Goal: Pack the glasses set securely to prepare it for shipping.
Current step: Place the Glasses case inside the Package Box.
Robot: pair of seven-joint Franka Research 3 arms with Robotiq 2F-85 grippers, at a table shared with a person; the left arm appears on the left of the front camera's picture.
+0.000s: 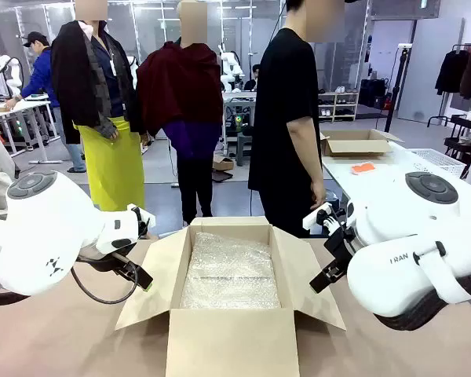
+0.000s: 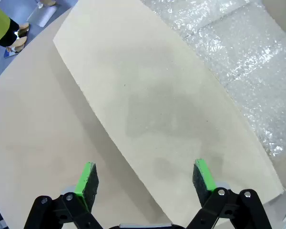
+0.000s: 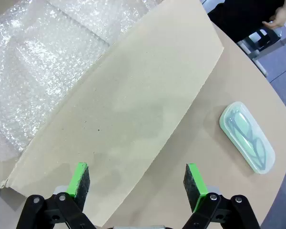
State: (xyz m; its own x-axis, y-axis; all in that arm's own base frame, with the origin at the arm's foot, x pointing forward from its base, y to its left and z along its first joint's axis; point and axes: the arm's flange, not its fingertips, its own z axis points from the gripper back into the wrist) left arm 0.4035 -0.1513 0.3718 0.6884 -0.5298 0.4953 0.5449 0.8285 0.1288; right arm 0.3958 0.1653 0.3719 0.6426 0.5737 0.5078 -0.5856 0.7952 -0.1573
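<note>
Right wrist view: the mint-green case (image 3: 248, 138) lies flat on the bare bench (image 3: 200, 157). It is ahead of the right claw (image 3: 136, 181) and off to that claw's right. It sits clear of the cardboard box (image 1: 228, 345), just beyond the outer edge of the right flap (image 3: 133, 109). The case is close to the bench's edge, apparently toward the far right corner, though the wide lens bends the line. Glasses show through its lid. Its long axis runs slantwise in this view, from upper left to lower right, neither along the claw's closing line nor square to it.

Right claw: spread wide, holding nothing, hanging above the right flap. Left claw (image 2: 145, 181): likewise spread wide and empty, above the left flap (image 2: 148, 95), with the whole box between it and the case. Bubble wrap (image 1: 229, 271) lines the inside of the box.

Finding: the right arm is the nearer one, and the left would have to reach across the open box.

Judgement: the coming move calls for the right claw to shift sideways off the flap toward the bench's edge. The wrist should turn part-way so the claw closes across the case's narrow width, not along its length.

Risk: the case is low and smooth and lies near the edge, so a skewed approach could push it off.
</note>
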